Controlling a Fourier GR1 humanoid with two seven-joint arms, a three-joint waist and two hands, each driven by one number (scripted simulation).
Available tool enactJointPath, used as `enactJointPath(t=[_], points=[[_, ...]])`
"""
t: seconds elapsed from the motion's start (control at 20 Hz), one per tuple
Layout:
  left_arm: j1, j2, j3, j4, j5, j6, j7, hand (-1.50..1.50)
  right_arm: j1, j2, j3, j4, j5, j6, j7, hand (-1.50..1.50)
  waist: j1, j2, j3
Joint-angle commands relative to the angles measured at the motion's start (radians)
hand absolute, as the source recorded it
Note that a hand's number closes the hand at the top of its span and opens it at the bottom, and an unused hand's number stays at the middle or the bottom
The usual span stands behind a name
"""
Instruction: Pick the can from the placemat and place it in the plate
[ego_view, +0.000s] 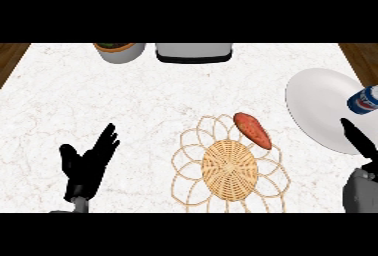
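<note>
White marble counter (148, 100), blue-labelled can (365, 100) on plate (317, 100), writing unreadable

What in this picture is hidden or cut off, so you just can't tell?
- Can: cut by the head view's right edge; whether it rests on the plate is unclear.
- Right hand: mostly beyond the right edge; its fingers cannot be judged.
- Pot and grey appliance: cropped by the top edge.
- Left hand: open, its forearm cut at the lower edge.

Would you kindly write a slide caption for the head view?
Can lies on the white plate beside the right hand; sweet potato stays on the placemat; left hand rests open.
</note>
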Motion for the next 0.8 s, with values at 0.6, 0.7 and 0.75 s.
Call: enactJointPath(t=[0.6,0.7,0.75], points=[[0.018,-0.01,0.015,-0.049,-0.035,-0.01,0.062,0.0,0.524,0.069,0.502,-0.488,0.23,-0.1,0.4,-1.5,0.006,0.006,-0.005],[-0.001,-0.074,-0.03,-0.015,-0.068,0.03,0.056,0.0,0.53,0.069,0.605,-0.466,0.278,-0.204,0.454,-1.5,0.006,0.007,-0.005],[0.045,-0.082,-0.051,-0.008,-0.091,0.022,0.005,0.0,0.517,0.07,0.598,-0.391,0.188,-0.235,0.335,-1.5,0.007,0.007,-0.004]])
